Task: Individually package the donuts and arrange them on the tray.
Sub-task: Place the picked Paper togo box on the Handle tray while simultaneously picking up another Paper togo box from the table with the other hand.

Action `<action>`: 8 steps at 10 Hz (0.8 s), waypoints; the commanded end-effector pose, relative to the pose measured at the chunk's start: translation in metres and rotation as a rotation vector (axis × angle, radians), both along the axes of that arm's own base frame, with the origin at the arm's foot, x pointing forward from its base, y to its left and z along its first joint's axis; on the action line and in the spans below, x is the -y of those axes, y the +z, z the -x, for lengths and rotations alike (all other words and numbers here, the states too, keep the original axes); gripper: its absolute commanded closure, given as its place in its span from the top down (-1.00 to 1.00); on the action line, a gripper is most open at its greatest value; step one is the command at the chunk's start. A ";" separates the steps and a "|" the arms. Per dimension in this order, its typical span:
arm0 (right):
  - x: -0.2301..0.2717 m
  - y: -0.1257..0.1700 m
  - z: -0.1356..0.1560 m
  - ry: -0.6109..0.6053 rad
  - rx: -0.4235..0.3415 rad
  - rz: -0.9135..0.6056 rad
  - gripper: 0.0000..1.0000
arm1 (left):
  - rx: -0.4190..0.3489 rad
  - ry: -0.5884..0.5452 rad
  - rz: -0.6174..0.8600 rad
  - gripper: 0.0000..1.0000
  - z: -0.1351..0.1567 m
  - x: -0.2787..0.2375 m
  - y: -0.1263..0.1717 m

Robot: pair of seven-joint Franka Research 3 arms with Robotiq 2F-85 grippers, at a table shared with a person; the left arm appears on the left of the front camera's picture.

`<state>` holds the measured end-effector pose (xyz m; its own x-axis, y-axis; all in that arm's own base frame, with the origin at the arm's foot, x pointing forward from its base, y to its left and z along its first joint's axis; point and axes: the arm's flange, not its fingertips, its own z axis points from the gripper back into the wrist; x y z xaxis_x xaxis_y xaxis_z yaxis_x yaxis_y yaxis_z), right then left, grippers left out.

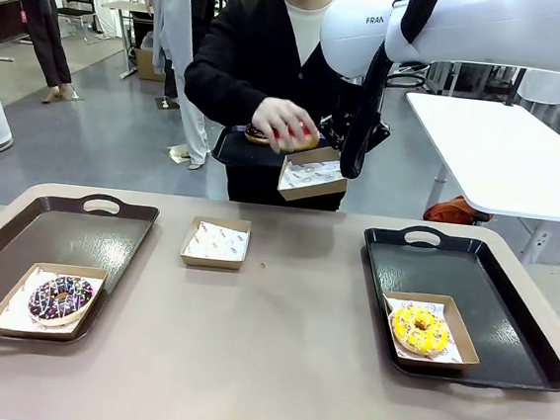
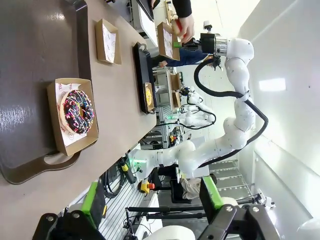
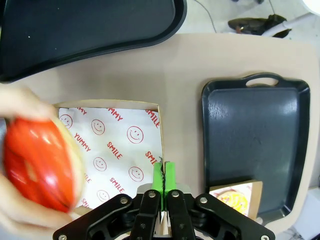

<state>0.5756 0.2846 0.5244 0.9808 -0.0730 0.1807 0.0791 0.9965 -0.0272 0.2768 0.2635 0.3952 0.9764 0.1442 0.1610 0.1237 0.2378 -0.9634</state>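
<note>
"FRAN" can be read on the white right arm (image 1: 378, 21) before a cable cuts the word off. Inside the held cardboard box (image 3: 107, 103), the white lining paper is printed in red with "SMILE" and "YUMMY" among smiley faces. This box is gripped at its wall by the right pincer (image 3: 163, 172), which is closed tight on the edge, and it is kept in the air above the tabletop (image 1: 276, 359). The red donut (image 3: 37, 165), blurred, is held in the person's hand (image 1: 274, 115) just over the lining and near that pincer. A dark chocolate donut (image 1: 258, 133) lies on a black tray (image 1: 234, 151) carried by the person. The left pincer (image 2: 152, 200) is spread wide with nothing in it, well apart from the sprinkled chocolate donut (image 2: 77, 111), which is boxed on the left tray (image 1: 69, 239). The yellow donut (image 1: 419, 328) is boxed on the right tray (image 1: 472, 273). 1 empty box (image 1: 216, 242) stands between the 2 trays.
</note>
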 end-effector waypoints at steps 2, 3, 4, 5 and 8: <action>0.000 0.000 0.000 -0.011 0.004 -0.004 -1.00 | 0.005 0.003 0.006 1.00 0.002 -0.001 0.001; 0.000 0.000 0.000 -0.011 0.004 -0.004 -1.00 | 0.005 0.003 0.006 1.00 0.002 -0.001 0.001; 0.000 0.000 0.000 -0.011 0.004 -0.004 -1.00 | 0.005 0.003 0.006 1.00 0.002 -0.001 0.001; 0.000 0.000 0.000 -0.011 0.004 -0.004 -1.00 | 0.005 0.003 0.006 1.00 0.002 -0.001 0.001; 0.000 0.000 0.000 -0.011 0.004 -0.004 -1.00 | 0.005 0.003 0.006 1.00 0.002 -0.001 0.001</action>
<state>0.5756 0.2846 0.5244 0.9808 -0.0730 0.1807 0.0792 0.9965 -0.0272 0.2768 0.2635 0.3952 0.9764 0.1440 0.1610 0.1237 0.2379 -0.9634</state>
